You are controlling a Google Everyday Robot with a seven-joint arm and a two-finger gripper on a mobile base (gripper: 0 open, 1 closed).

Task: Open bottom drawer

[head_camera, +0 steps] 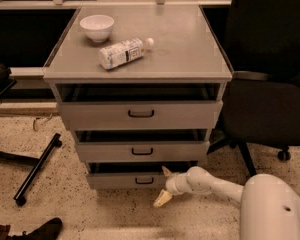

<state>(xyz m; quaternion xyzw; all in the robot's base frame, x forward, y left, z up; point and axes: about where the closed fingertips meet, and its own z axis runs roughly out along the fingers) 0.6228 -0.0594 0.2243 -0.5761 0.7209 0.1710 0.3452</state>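
Gripper [164,185] hangs just beside the bottom drawer [115,180], at its three o'clock. Fingers [162,199] spread apart, pinching nothing.

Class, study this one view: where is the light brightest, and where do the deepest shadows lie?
Camera view: light seems to come from above, and the white arm, white bowl and pale floor are brightest; dark shadow fills the gap above each drawer, the bottom drawer included; the chair is almost black; the pale gripper, open by the bottom drawer's right end, is well lit.
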